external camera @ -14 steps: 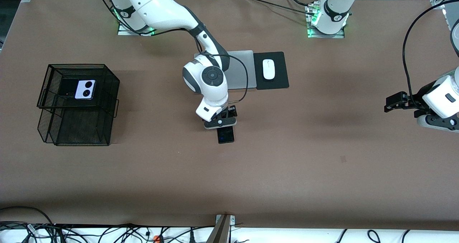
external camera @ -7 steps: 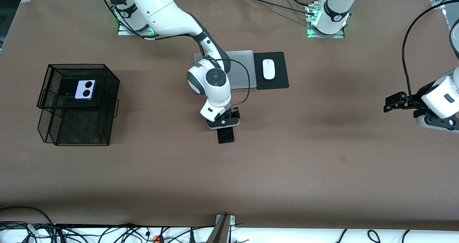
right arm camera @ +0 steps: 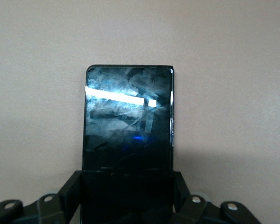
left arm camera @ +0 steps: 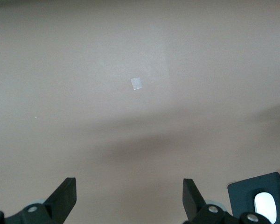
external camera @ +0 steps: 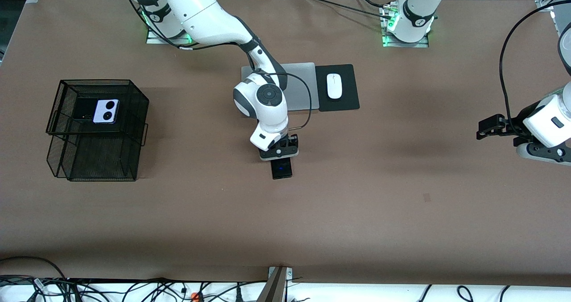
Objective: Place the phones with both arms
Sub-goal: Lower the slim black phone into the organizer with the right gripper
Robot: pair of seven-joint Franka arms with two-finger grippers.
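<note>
Right wrist view shows the right pincer [right arm camera: 127,198] clamped on the long slim black phone [right arm camera: 128,123], one finger against each long edge at the end of the slab nearest the camera, with the rest of the glossy screen lying flat on the brown surface [right arm camera: 233,70]. In the front view this phone [external camera: 282,168] sits near the middle of the surface, nearer to the front camera than the grey laptop [external camera: 299,85] and the white mouse [external camera: 333,85] on its black pad [external camera: 337,88]. The right pincer [external camera: 278,152] covers the phone's end toward the robots' bases. The squarish black folded phone [external camera: 83,109] and the lavender-white phone [external camera: 106,111] already rest side by side on the upper tier of the black wire rack [external camera: 142,114] toward the right arm's end, so the slab looks like the last one to place. The step in hand appears to be the lift. Because the grip is at one end, the free end may droop or pivot, so a slow, straight rise with the phone kept level would suit, and so would clearing the rack's rim well before lowering. The left arm waits at its own end of the surface; its left pincer [external camera: 490,127] hangs over bare surface, and the left wrist view shows its fingers [left arm camera: 64,196] wide apart with nothing between them.
</note>
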